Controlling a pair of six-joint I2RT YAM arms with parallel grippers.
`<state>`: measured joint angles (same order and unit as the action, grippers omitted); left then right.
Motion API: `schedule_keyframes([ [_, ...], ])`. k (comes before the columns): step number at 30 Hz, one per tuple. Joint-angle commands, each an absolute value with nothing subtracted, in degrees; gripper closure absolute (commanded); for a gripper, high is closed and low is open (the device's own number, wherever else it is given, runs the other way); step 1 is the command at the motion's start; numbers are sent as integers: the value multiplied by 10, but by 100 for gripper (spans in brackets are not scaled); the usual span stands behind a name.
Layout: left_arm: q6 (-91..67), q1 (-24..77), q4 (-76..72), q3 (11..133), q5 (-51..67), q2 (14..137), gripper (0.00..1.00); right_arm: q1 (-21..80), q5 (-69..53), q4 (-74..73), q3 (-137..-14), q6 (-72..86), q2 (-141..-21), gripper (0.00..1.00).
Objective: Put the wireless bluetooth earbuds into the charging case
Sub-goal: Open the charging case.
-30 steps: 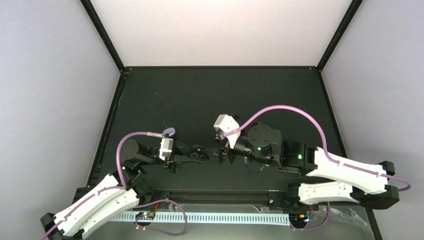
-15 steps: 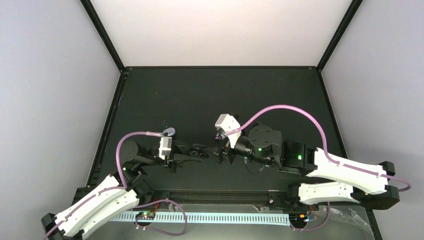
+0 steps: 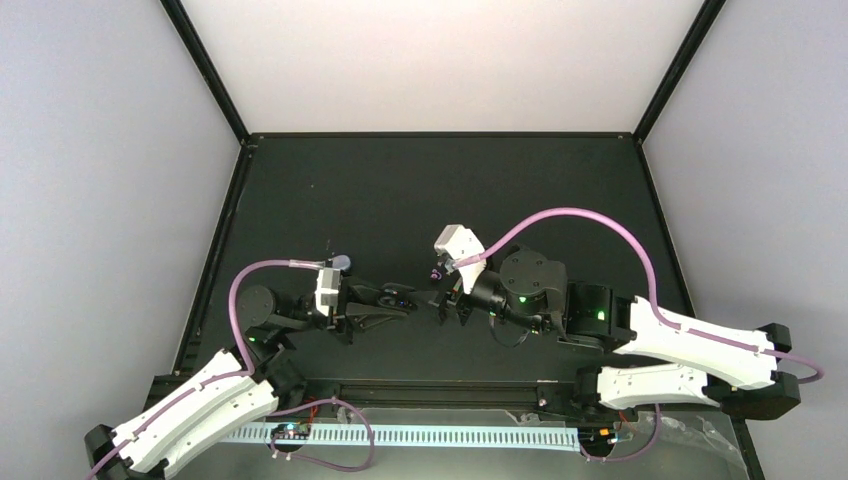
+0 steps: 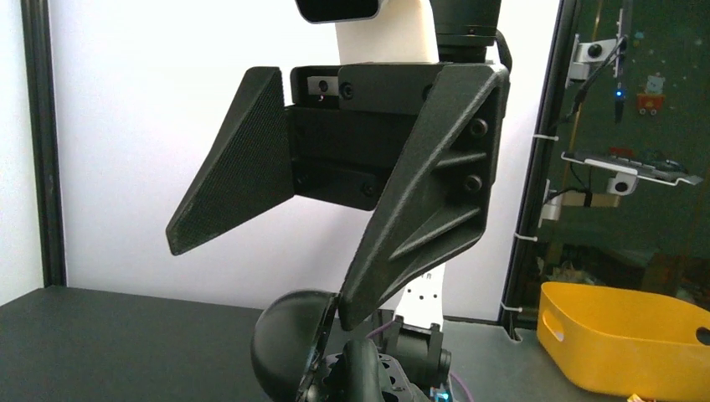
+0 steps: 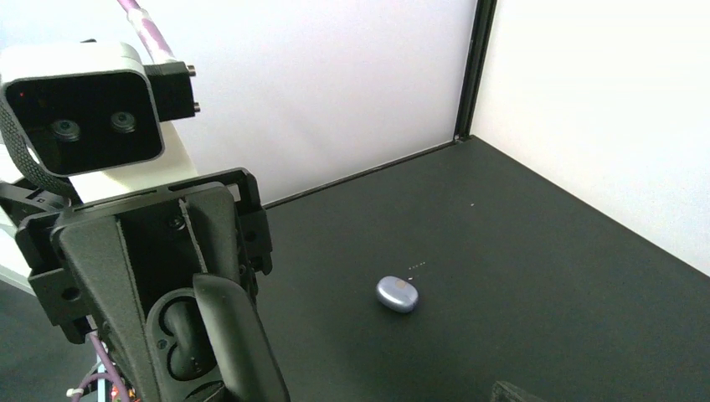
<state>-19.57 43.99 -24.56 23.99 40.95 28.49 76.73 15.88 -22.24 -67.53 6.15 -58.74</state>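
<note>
Charging case (image 5: 179,337): black and open, it is sitting in the grip of the left arm over the near middle of the table (image 5: 544,251); its lid (image 4: 287,343) is standing up on the far side of the case.
Left gripper (image 3: 401,298): its fingers are pressing together on the black case from both sides and are holding it.
Right gripper (image 3: 446,306): its jaws are standing wide apart with nothing between them. It is facing the left gripper, and one fingertip (image 4: 367,293) is hanging just beside the lid; I cannot tell if it is touching.
Earbuds: a small purple one is showing from above on the table, just by the right gripper. In the right wrist view a dark rounded hollow is showing inside the case, but I cannot tell if a bud is sitting in it.
Second case (image 5: 397,294): blue-grey and closed, it is lying on the table just beyond the left wrist, apart from both grippers.
Yellow bin (image 4: 624,347): it is standing past the edge of the table.
</note>
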Motion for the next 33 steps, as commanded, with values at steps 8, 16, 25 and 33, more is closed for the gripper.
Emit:
schedule_keyframes([
  [8, -217, 442, -279, 226, 379, 281, 98, 764, 163, -203, -668, 75, -567, 19],
  [16, -217, 442, -267, 223, 366, 268, 98, 669, 155, -160, -622, 158, -510, 18],
  [25, -211, 442, -239, 221, 365, 247, 98, 463, 74, -121, -497, 287, -542, 20],
  [33, -205, 443, -232, 219, 369, 241, 98, 349, 84, 15, -434, 358, -685, 23],
])
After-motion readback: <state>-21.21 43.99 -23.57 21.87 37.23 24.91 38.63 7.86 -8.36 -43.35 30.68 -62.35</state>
